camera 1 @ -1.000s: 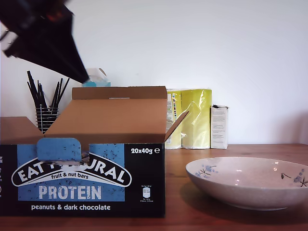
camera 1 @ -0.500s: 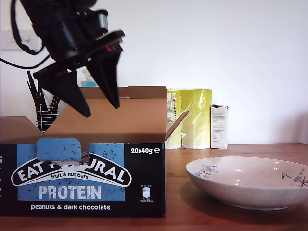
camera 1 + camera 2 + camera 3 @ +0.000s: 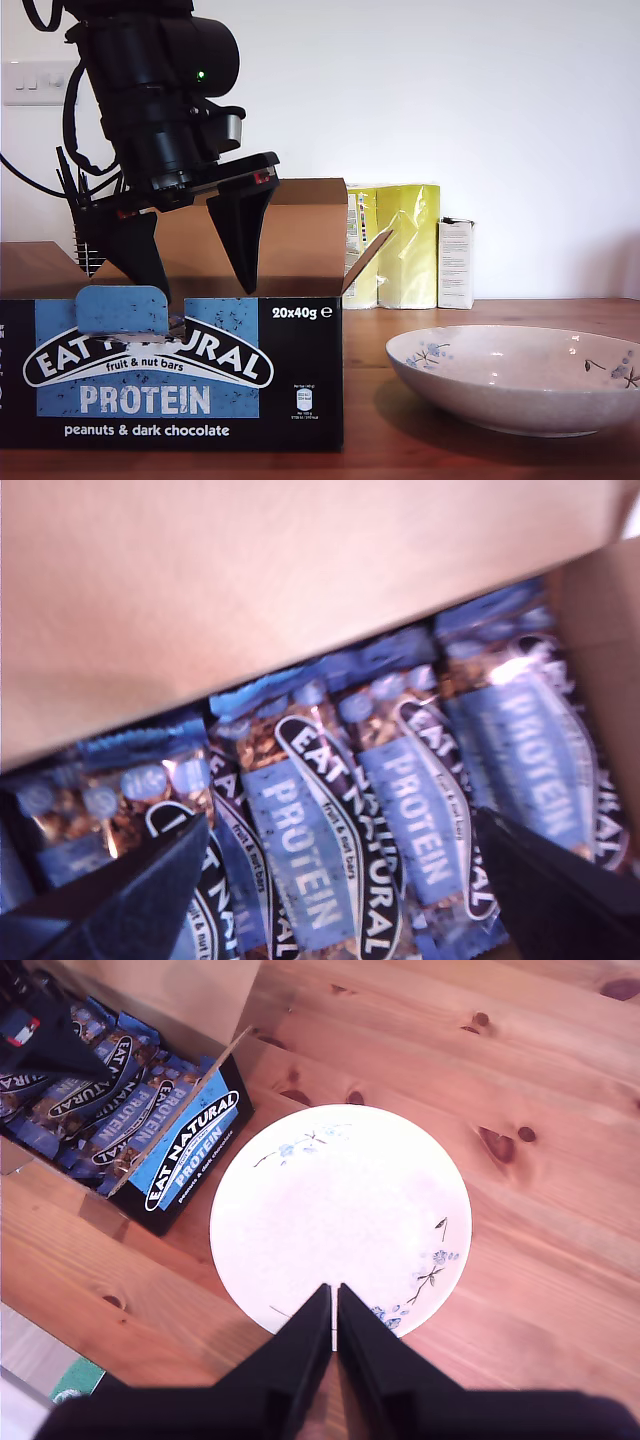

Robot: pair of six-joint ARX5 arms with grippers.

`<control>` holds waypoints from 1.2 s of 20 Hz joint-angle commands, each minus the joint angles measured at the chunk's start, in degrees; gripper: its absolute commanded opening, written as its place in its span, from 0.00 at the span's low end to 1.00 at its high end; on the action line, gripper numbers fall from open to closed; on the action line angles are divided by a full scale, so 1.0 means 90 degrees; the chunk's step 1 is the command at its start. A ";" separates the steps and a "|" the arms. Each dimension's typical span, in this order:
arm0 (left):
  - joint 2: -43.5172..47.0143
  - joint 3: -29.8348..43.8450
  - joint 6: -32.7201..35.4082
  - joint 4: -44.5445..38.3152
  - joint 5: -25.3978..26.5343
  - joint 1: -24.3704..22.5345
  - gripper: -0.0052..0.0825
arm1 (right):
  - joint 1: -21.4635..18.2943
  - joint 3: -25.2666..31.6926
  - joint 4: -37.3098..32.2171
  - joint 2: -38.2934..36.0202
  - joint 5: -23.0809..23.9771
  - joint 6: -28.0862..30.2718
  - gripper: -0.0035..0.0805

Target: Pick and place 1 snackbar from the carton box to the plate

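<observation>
The carton box [image 3: 170, 370] stands open at the exterior view's left, flaps raised. Several snackbars [image 3: 300, 850] in blue and dark wrappers lie side by side inside it, under a brown flap [image 3: 250, 590]. My first gripper [image 3: 200, 290] hangs open in the box mouth, its fingers [image 3: 150, 890] wide apart just above the bars, touching none. The plate [image 3: 520, 380] sits empty on the table at the exterior view's right. My second gripper [image 3: 333, 1325] is shut on nothing, high above the plate [image 3: 340, 1210], with the box [image 3: 190, 1145] beside it. It does not show in the exterior view.
Yellow packages [image 3: 395, 245] and a small white carton [image 3: 455, 263] stand against the wall behind the plate. A wire holder with black sticks [image 3: 95, 215] is behind the box. The wooden table [image 3: 400, 450] carries everything.
The first arm has come down from the exterior view's upper left and over to the box mouth, its jaws open throughout. Box and plate have not moved.
</observation>
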State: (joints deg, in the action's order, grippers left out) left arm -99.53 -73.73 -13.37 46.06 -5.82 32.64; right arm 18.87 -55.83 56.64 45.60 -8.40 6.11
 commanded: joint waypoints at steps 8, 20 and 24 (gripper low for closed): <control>-0.0379 -0.0027 -0.0187 0.0226 -0.0296 0.0017 0.70 | 0.0027 -0.0061 -0.0046 0.0000 0.0005 0.0163 0.03; -0.0629 -0.0024 -0.0308 0.0189 -0.0012 0.0012 0.66 | 0.0027 -0.0061 -0.0022 0.0000 0.0002 0.0175 0.03; -0.0780 -0.0024 -0.0355 0.0206 -0.0012 0.0022 0.66 | 0.0027 -0.0061 -0.0017 0.0000 0.0005 0.0211 0.03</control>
State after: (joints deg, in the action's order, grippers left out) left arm -104.88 -74.48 -16.23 47.81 -5.98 32.64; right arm 18.87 -55.83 56.64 45.60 -8.38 7.62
